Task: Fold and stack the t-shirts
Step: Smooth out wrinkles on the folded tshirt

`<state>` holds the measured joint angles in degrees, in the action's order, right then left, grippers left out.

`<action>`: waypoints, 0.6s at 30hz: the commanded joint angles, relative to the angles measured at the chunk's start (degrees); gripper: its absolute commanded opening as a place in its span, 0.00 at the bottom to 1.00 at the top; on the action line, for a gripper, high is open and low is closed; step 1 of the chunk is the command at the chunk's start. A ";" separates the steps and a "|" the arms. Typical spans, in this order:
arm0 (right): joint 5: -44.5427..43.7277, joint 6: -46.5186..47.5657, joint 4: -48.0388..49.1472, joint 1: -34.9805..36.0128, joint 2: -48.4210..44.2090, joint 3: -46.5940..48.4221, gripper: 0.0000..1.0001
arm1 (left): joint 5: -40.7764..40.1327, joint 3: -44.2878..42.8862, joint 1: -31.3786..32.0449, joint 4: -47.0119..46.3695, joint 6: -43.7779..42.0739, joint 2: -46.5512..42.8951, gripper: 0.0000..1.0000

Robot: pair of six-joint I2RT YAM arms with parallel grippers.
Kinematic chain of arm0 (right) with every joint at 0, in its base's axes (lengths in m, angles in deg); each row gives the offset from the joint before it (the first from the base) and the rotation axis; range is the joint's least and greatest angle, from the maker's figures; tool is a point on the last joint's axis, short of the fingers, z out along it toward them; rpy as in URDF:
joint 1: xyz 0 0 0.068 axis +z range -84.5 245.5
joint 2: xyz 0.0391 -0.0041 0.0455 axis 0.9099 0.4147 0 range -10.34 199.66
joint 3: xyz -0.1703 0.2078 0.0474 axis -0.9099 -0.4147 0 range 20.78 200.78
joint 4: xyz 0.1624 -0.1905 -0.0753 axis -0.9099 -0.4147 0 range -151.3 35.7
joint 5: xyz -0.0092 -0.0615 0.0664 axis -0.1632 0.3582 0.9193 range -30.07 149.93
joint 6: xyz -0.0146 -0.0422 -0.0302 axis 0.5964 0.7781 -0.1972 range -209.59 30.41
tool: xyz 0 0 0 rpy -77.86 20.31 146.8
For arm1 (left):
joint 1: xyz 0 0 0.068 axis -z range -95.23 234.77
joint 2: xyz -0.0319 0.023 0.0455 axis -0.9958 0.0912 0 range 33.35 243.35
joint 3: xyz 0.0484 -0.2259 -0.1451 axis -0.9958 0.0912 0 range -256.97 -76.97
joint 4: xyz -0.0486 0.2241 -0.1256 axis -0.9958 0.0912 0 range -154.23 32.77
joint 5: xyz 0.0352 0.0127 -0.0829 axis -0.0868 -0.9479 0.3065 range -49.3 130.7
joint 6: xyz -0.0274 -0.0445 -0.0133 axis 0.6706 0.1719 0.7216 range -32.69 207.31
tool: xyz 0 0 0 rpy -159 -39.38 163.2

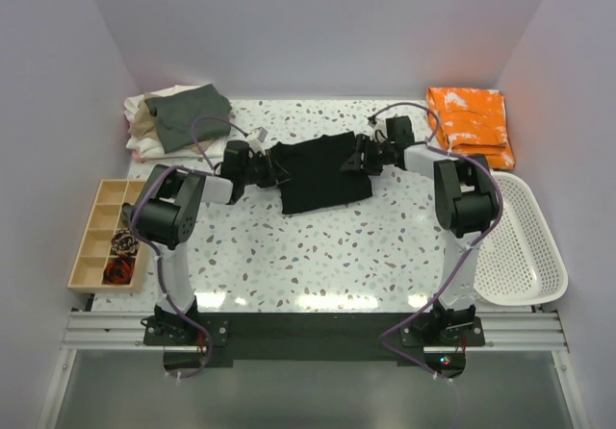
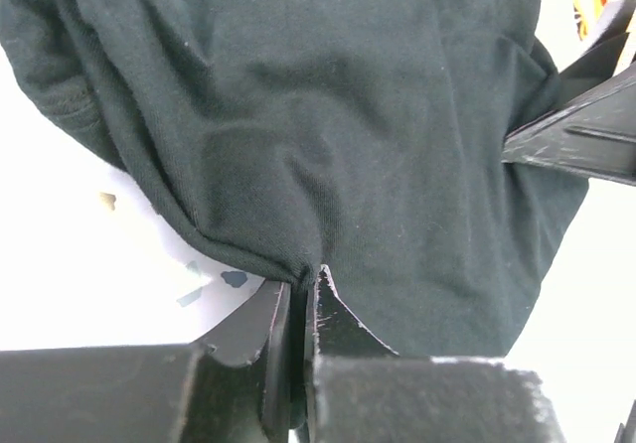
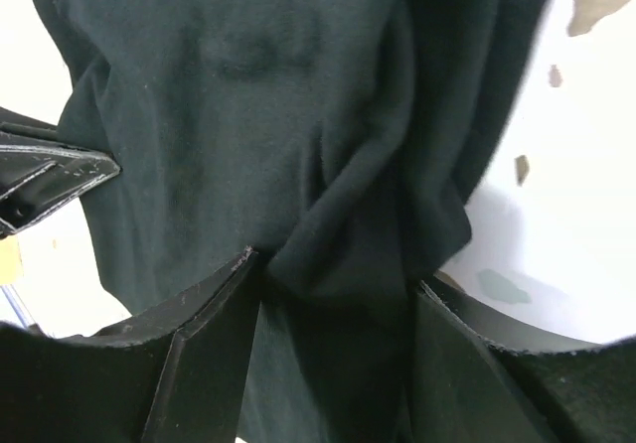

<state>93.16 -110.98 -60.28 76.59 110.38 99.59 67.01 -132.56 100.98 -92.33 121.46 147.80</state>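
Black t-shirt point(image 1: 322, 171) rumpled, part-folded; left gripper point(image 2: 301, 289) pinching its edge, right gripper point(image 3: 333, 284) spread around bunched fold.

- The top external view is bright and evenly lit from above; soft white glare patches sit on the table point(image 1: 318, 299) near its front edge.
- Shadows there are faint and short.
- In both wrist views the table is blown out to near white.
- The black t-shirt point(image 2: 338, 115) shows weave and folds sharply, though the left gripper point(image 2: 303, 294) and right gripper point(image 3: 333, 294) look slightly soft up close.
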 commanded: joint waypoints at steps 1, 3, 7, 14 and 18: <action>0.70 0.73 -0.78 1.04 -1.46 -0.85 0.59 | 3.05 -0.30 0.14 -3.82 1.27 -0.72 0.28; -0.97 1.43 -1.23 1.04 -2.42 -1.11 0.59 | -0.26 -1.09 0.14 0.99 -1.26 -2.03 0.99; -4.22 2.49 -2.28 0.86 -5.23 -1.72 0.61 | -10.90 -1.97 0.23 11.38 -5.84 -8.00 1.00; -13.54 3.28 -3.52 0.77 -9.36 -2.16 0.61 | -19.80 0.91 0.58 21.77 -7.96 -14.60 1.00; -13.55 4.33 -4.30 0.51 -9.28 -0.76 0.62 | -15.86 5.22 2.25 18.53 -5.25 -16.98 1.00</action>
<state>82.95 -108.73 -63.78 77.25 104.20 97.38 50.53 -131.14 101.57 -74.28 115.69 134.08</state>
